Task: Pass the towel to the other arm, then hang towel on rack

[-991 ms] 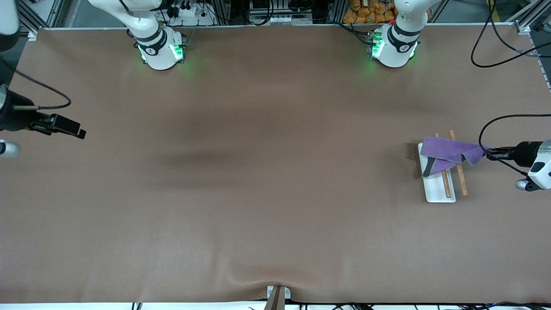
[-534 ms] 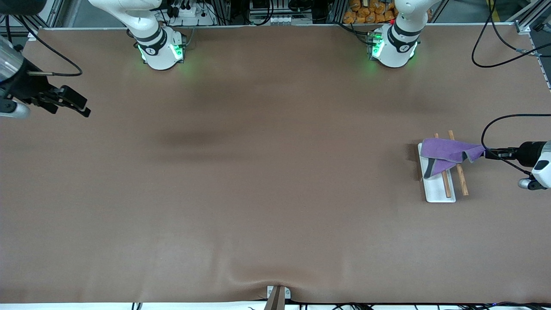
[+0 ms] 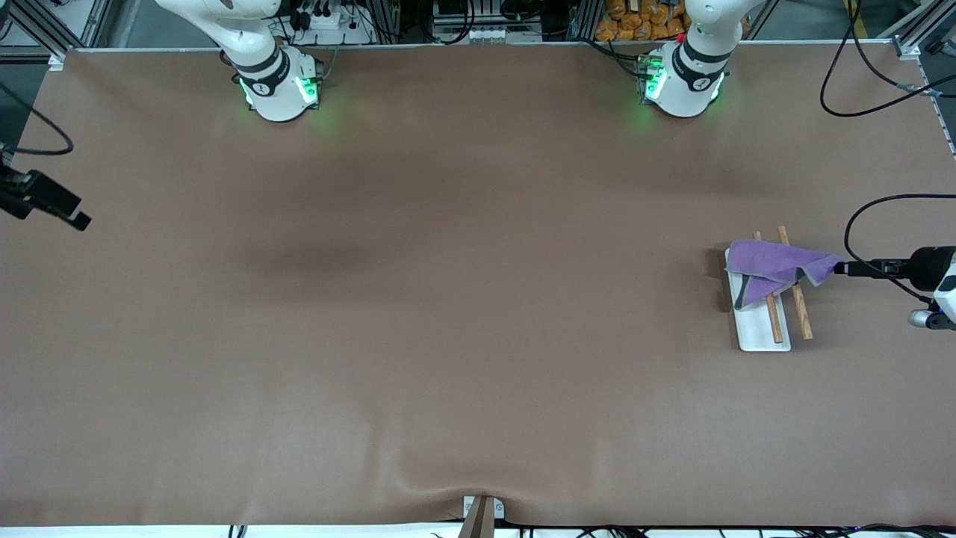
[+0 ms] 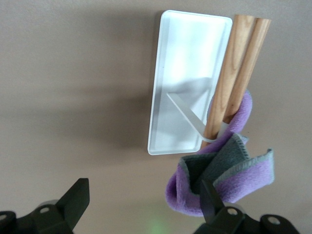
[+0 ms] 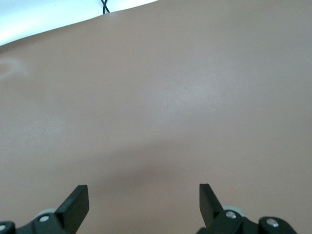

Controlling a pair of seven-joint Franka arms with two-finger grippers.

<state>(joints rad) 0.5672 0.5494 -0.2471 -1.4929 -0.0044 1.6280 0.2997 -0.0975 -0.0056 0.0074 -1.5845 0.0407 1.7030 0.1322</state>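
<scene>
A purple towel with a grey underside lies draped over the two brown rods of the rack, whose white base rests on the table at the left arm's end. My left gripper hovers pointing steeply down beside the towel's outer corner. In the left wrist view the left gripper is open, and the towel's hanging fold droops next to one finger, with the rods and base farther on. My right gripper waits open at the right arm's end of the table, and in the right wrist view the right gripper holds nothing.
A brown mat covers the table. The two arm bases stand along the mat's back edge. A small bracket sits at the edge nearest the front camera. A black cable loops above the left gripper.
My left gripper has opened, let go of the towel's corner and drawn back a little from the rack. The towel now rests on the rods. My right gripper has shifted farther out at its table end.
</scene>
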